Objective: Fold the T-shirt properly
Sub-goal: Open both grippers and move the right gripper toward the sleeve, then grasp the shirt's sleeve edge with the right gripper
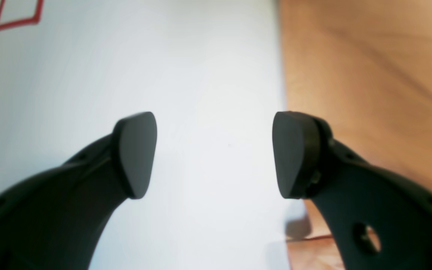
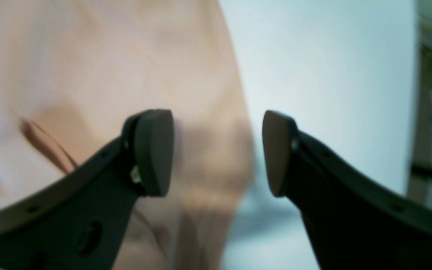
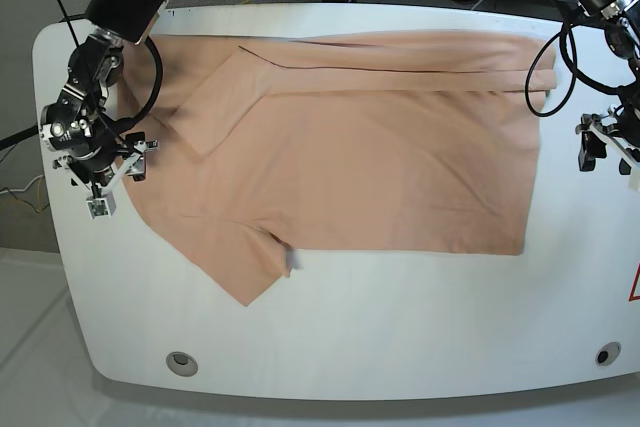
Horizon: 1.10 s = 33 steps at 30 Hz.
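The peach T-shirt (image 3: 380, 147) lies spread flat on the white table (image 3: 400, 337), its far long edge folded over and one sleeve pointing toward the front left. My left gripper (image 3: 603, 150) hovers off the shirt's right edge. In the left wrist view it (image 1: 214, 153) is open over bare table, with the T-shirt (image 1: 369, 75) just beyond its right finger. My right gripper (image 3: 100, 185) is at the shirt's left edge. In its own view it (image 2: 218, 153) is open and holds nothing, its left finger over the T-shirt (image 2: 107, 67) and its right finger over the table.
A red outlined mark (image 1: 17, 15) is printed on the table at the right edge. Two round holes (image 3: 181, 360) (image 3: 606, 354) lie near the front corners. Cables hang behind the table's far edge.
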Available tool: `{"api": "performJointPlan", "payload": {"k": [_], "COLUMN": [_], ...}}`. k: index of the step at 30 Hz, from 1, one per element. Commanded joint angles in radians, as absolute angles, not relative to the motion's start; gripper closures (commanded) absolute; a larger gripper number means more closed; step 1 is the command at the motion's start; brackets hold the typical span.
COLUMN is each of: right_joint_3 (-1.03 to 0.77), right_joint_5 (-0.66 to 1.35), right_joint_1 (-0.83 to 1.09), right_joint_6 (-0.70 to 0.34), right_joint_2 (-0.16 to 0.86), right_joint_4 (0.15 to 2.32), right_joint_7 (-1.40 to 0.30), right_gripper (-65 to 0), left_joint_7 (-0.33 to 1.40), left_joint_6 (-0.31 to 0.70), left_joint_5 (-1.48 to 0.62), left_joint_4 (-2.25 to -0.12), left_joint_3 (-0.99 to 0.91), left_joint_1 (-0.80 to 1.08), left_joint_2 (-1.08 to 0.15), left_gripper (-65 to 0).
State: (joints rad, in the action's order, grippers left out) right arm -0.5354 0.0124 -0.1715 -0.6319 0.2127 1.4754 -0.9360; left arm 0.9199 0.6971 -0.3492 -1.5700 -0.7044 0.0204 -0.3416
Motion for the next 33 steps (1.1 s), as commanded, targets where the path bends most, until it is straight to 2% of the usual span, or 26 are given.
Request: {"api": "performJointPlan", "payload": {"k": [1, 13, 18, 33], "right_joint_3": [-0.541, -0.539, -0.473, -0.397], "right_joint_5": [0.018, 0.018, 0.018, 0.018], "right_joint_1": [-0.229, -0.357, -0.406, -0.483], "right_joint_6": [-0.63, -0.631, -0.631, -0.627], "right_joint_2": [0.249, 0.305, 0.329, 0.326], "right_joint_4": [1.415, 1.156, 1.05, 0.874], "right_joint_7": [-0.898, -0.762, -0.722, -0.593], "right_gripper": [-35.5, -35.5, -35.5, -35.5], "left_joint_7": [0.895, 0.895, 0.895, 0.895], "left_joint_6": [0.698, 0.698, 0.698, 0.698], "left_joint_5": [-0.334, -0.312, -0.309, -0.309], "left_joint_4": [-1.589, -1.589, -1.589, -1.589], "left_joint_3": [-0.708, -0.71, -0.711, -0.71], "left_joint_1": [-0.001, -0.008, -0.007, -0.002], "left_joint_2": [-0.363, -0.363, -0.363, -0.363], "left_gripper": [-45.4, -45.5, -45.5, -45.5]}}
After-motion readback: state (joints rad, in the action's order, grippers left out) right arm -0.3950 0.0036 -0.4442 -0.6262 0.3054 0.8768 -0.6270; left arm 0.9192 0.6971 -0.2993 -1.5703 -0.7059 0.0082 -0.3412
